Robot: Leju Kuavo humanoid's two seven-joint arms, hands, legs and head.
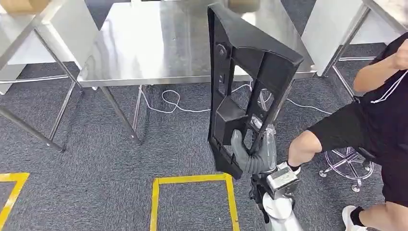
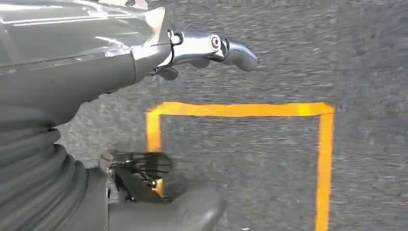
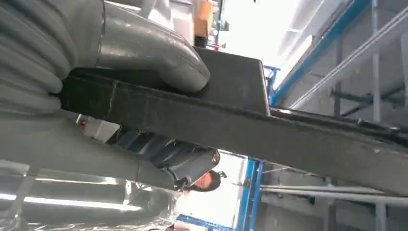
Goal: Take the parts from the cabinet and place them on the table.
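Steel table [image 1: 168, 43] ahead, near edge facing, grey carpet [image 1: 96, 154] open before it. Black frame part [image 1: 245, 82] upright, lower end clamped in right hand [image 1: 255, 154]. Seated person [image 1: 375, 115] close right. Left hand [image 2: 144, 62] empty, fingers apart, above yellow tape [image 2: 240, 109].

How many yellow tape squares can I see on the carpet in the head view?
2. One yellow tape square lies just left of the right hand; another is at the left edge, partly cut off.
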